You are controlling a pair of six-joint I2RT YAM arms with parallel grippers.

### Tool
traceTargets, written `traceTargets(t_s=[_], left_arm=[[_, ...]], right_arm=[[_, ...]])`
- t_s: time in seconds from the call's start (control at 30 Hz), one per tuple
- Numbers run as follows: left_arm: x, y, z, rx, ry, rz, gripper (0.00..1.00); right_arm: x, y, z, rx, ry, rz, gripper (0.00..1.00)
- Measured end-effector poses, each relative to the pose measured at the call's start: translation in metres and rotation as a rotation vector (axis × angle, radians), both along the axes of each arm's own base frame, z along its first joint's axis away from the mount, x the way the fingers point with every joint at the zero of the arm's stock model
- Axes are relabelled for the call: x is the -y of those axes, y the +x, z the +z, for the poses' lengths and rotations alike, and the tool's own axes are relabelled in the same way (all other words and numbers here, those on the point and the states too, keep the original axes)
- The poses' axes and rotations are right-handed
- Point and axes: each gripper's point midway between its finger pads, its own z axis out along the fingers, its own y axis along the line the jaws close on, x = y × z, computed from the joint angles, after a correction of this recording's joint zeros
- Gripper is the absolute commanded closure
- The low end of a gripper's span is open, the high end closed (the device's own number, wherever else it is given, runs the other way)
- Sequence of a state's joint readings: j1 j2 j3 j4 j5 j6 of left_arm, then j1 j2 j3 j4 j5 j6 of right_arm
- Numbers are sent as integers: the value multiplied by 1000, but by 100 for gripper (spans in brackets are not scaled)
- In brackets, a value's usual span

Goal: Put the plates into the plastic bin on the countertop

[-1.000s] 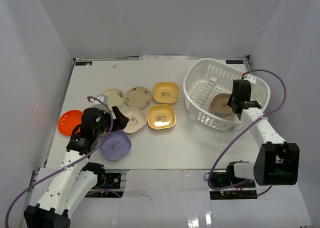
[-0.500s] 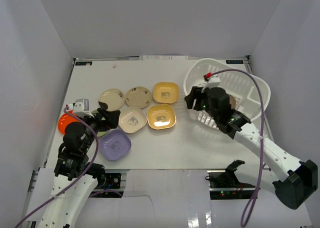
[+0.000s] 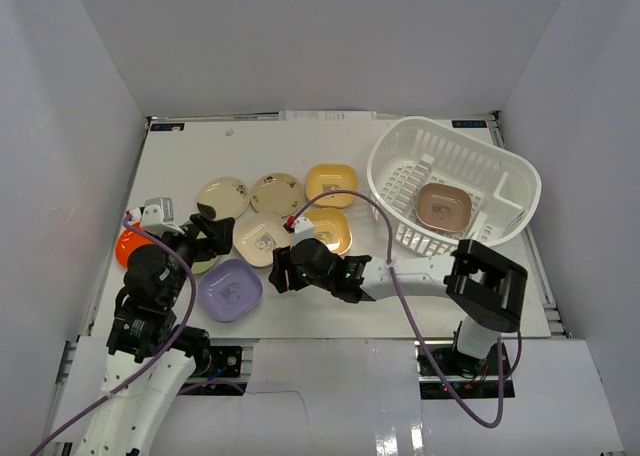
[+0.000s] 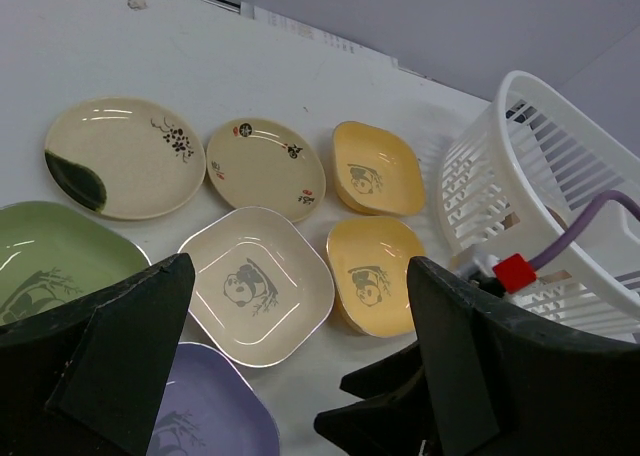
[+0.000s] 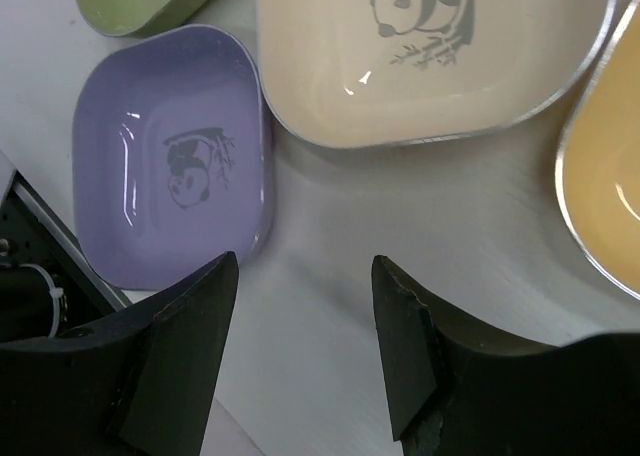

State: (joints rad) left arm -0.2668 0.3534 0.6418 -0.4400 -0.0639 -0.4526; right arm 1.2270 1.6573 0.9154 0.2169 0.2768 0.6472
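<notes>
Tabletop [image 3: 330,146]: we see a plain white surface between white walls, carrying the bin on the right and the loose plates on the left.
Plastic bin [image 3: 376,181]: it is a white slotted basket at the far right of the tabletop. One brown plate [image 3: 443,206] lies flat inside it.
Right fingers [image 5: 305,266]: we find them spread apart and empty, low over bare tabletop just beside the purple plate [image 5: 170,166] and the cream panda plate [image 5: 420,56].
Left fingers [image 4: 300,276]: they are spread wide and grasp nothing, above the near left of the plate group.
Loose plates: all lie outside the bin. Two yellow ones [image 3: 331,184] [image 3: 330,231] sit one behind the other nearest the bin. A tan round one [image 3: 276,193] and a cream round one [image 3: 225,196] sit side by side. The green one [image 4: 50,256] and the orange one [image 3: 128,246] are partly hidden at the far left.
</notes>
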Motion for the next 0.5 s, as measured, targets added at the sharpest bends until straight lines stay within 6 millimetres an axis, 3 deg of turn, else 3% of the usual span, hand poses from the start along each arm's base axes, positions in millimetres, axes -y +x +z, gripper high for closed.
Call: traceTargets(t_s=[0.13, 0.23, 0.4, 0.5], left_arm=[[0, -1, 1, 5, -1, 0, 2], [-1, -2, 1, 6, -2, 0, 2], [-1, -3, 2, 11, -3, 0, 2], [-1, -3, 2, 11, -3, 0, 2]], right_arm=[[-35, 0, -8, -42, 47, 7, 39], [-46, -4, -19, -78, 63, 5, 42], [-50, -13, -42, -129, 44, -4, 71], [-52, -18, -43, -137, 46, -8, 90]])
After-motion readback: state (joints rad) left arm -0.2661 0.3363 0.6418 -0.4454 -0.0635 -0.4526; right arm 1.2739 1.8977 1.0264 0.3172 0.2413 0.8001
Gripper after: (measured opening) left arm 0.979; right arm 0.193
